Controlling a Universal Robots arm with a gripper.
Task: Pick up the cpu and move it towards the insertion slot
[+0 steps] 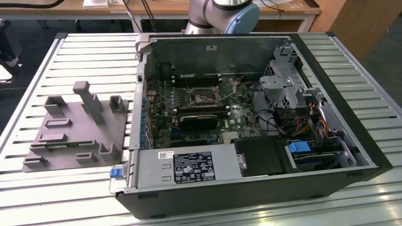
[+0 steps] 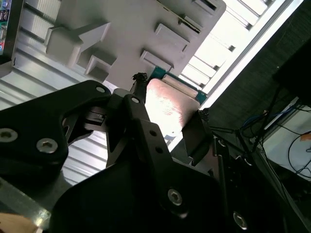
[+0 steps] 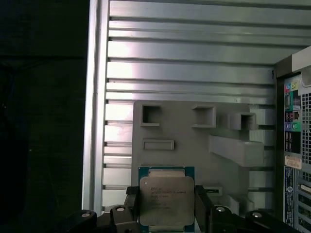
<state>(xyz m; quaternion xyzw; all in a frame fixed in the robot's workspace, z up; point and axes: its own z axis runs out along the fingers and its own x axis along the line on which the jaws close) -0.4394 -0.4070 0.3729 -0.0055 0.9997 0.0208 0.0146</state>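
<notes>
Gripper (image 3: 166, 208): black, two-fingered, clenched on the cpu (image 3: 166, 200). In the first wrist view I read one of the fingers (image 3: 131, 204) on each of two opposite edges, with the top face left bare between them.

Item held, cpu: a flat square chip with a pale silver metal lid on a green board whose margin shows at the rim. It sits level between the fingers, over the near end of the grey moulded tray (image 3: 194, 145). I judge it to be lifted clear of the tray, though I cannot tell the gap for certain. The second wrist view shows the lid catching glare.

Handling, my judgement: light and stiff, so it should not flex. The lid is smooth and could slip under a slack pinch. The underside contacts are the fragile part (keep them off everything). The side edges, as gripped now, are the right place to hold it.

Destination, insertion slot (image 1: 202, 98): a square socket with a shiny frame on the motherboard, inside the open computer case (image 1: 251, 188), just beside the black heatsink block (image 1: 197, 123) in the exterior view. The tray stands outside the case, on the slatted table (image 1: 82, 52), well apart from the socket.
</notes>
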